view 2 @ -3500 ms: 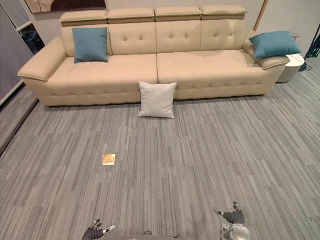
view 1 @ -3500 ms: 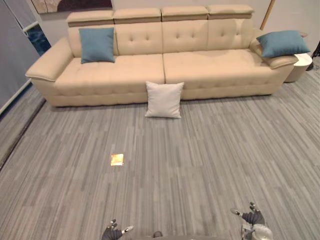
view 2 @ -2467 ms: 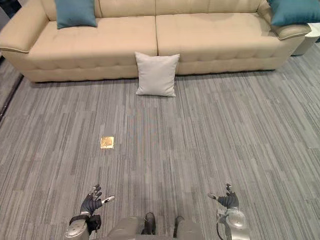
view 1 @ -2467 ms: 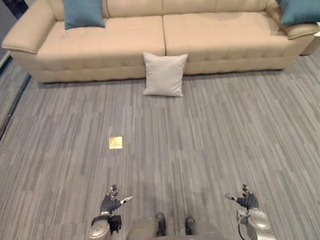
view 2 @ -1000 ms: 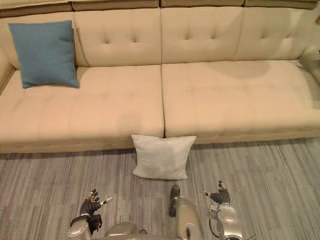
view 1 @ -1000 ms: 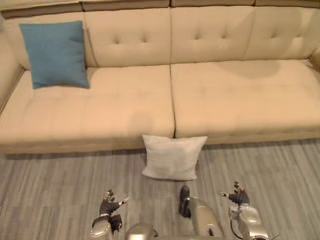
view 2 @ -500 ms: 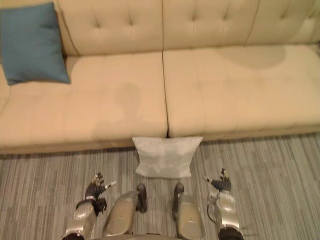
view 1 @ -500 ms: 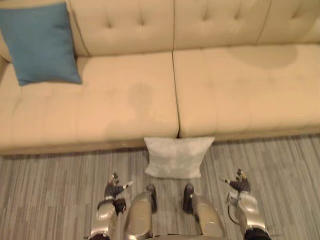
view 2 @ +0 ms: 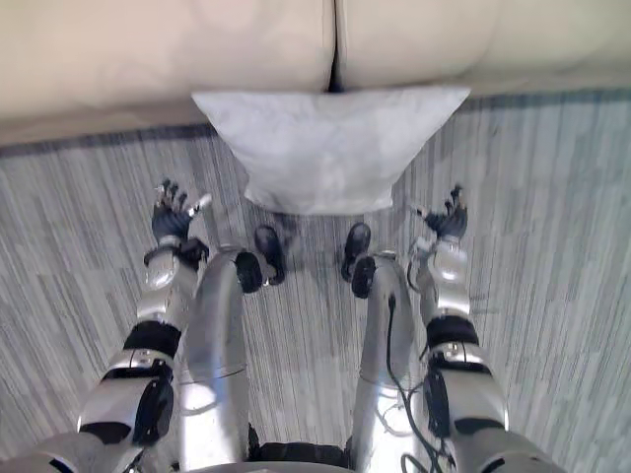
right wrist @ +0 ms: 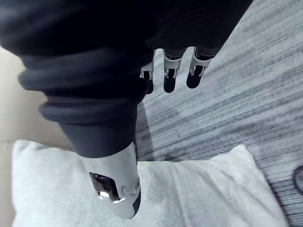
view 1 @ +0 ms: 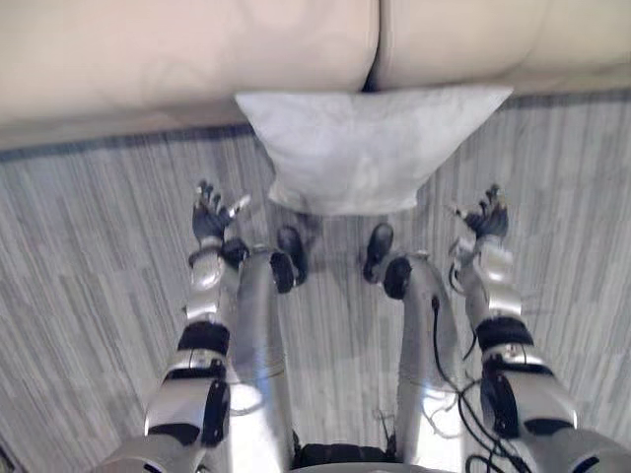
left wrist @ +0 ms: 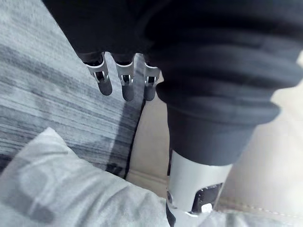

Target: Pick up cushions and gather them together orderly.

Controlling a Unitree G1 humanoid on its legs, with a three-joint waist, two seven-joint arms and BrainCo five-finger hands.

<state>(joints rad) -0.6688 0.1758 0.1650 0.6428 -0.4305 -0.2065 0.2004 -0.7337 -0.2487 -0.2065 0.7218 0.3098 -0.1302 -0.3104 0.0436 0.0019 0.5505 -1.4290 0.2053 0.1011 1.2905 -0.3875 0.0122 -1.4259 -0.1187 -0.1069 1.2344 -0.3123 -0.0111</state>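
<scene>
White cushion (view 1: 370, 148) leaning against the front of the sofa (view 1: 197, 49), directly below its seat seam. Left robot hand (view 1: 209, 219) and right robot hand (view 1: 485, 219) just short of the sofa, fingers spread, empty.

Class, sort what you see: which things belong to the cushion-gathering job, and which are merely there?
Job: white cushion propped against the sofa; left hand, right hand, both open beside it.
Just there: sofa; grey floor.
</scene>
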